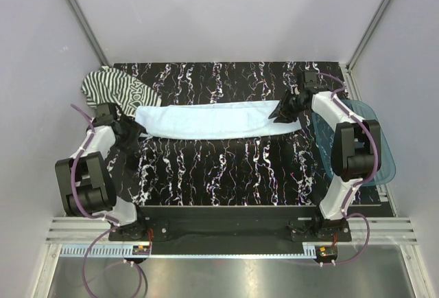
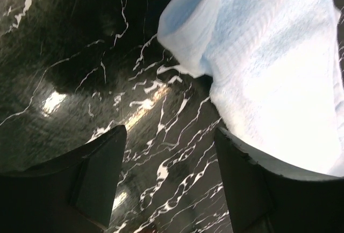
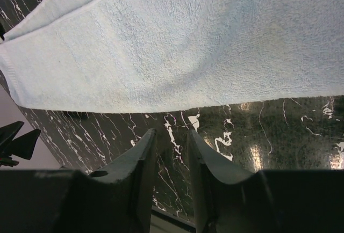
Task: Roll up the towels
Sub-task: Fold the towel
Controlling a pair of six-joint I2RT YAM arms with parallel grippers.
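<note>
A pale blue towel [image 1: 212,121], folded into a long strip, lies flat across the black marbled table [image 1: 226,171]. A striped towel [image 1: 113,88] sits bunched at the back left corner. My left gripper [image 1: 137,133] is low at the strip's left end. In the left wrist view it [image 2: 169,131] stands open over bare table, and the blue towel [image 2: 269,56] rests against its right finger [image 2: 252,184]. My right gripper [image 1: 280,112] is at the strip's right end. Its jaws [image 3: 171,132] are narrow but apart, with only table between them. The towel's edge [image 3: 177,45] lies just beyond the tips.
A translucent blue plastic tray [image 1: 374,167] lies at the right edge of the table, partly under the right arm. Pale walls and metal posts close in the back and sides. Both arm bases stand at the near edge.
</note>
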